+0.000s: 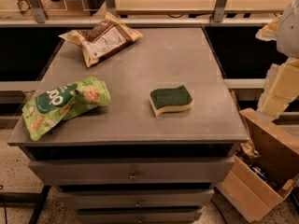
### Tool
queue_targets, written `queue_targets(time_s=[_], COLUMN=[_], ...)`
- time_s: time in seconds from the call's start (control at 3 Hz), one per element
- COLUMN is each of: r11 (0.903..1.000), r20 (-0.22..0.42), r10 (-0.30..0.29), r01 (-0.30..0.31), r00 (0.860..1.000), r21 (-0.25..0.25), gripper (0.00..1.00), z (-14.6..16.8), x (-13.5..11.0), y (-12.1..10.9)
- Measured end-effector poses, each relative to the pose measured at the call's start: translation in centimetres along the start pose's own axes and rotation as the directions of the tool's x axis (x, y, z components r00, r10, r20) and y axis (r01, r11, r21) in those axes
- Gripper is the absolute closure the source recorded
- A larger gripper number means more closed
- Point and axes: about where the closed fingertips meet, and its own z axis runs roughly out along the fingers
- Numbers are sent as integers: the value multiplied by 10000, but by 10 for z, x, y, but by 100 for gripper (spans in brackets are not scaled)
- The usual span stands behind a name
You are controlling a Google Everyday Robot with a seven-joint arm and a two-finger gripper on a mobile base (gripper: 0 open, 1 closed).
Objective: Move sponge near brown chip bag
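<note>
The sponge (171, 100) has a dark green top over a pale yellow base and lies flat on the grey table top (159, 55), right of centre and near the front. The brown chip bag (103, 38) lies at the far left corner, with its white label panel facing up. My gripper (279, 85) hangs at the right edge of the view, beyond the table's right side. It is well apart from the sponge and holds nothing that I can see.
A bright green snack bag (63, 104) lies at the front left of the table. An open cardboard box (261, 171) stands on the floor at the right. Drawers (133, 174) sit below the table top, and a railing (140, 20) runs behind it.
</note>
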Motion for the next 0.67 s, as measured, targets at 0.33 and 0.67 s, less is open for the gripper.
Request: queue_targets(time_s=[0.33, 0.67], r11=[10000, 9995], r20=[1, 395], r10=[0, -318], r01=[0, 320], r00=[10000, 9987], r21=[2, -59], gripper=[0, 0], z=[0, 17], x=[0, -18], y=[0, -10])
